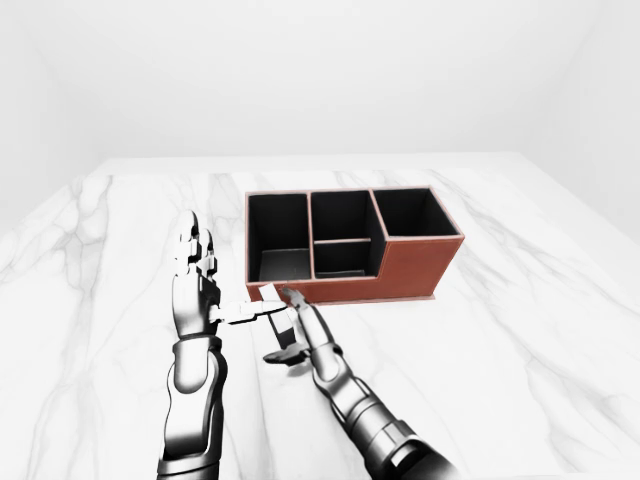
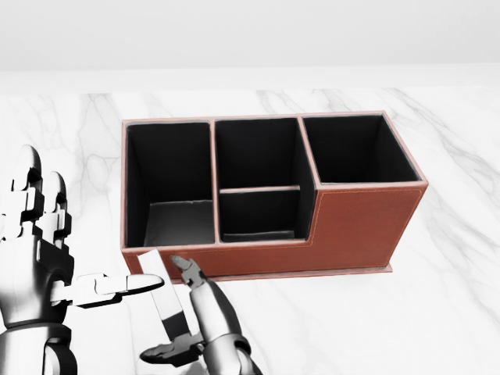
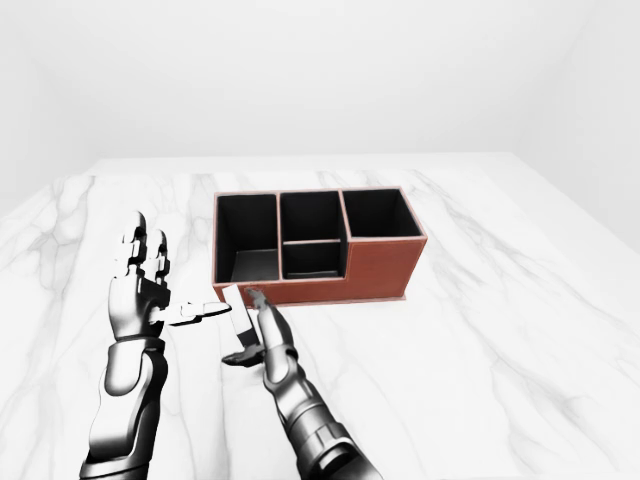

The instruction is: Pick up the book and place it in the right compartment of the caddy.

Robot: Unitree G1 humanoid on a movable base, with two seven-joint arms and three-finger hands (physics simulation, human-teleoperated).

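The brown leather caddy (image 2: pixel 359 226) stands on the marble table, with its tall right compartment (image 2: pixel 355 148) dark inside and nothing showing in it. The book (image 2: pixel 153 264), a thin white slab with a black band, is tilted just below the caddy's lower left corner. My right hand (image 2: pixel 166 308) comes up from the bottom of the head view. Its long fingers (image 2: pixel 205 301) lie along the book's right face and its thumb sits under the lower end, but it is not yet shut on the book. My left hand (image 2: pixel 78 242) is open at the left, its thumb held above the book.
The white marble table (image 2: pixel 437 297) runs on to the right of the caddy and below it. The caddy's left compartment (image 2: pixel 168 180) and the split middle one (image 2: pixel 258 183) are right above the hands. Plain white walls stand behind.
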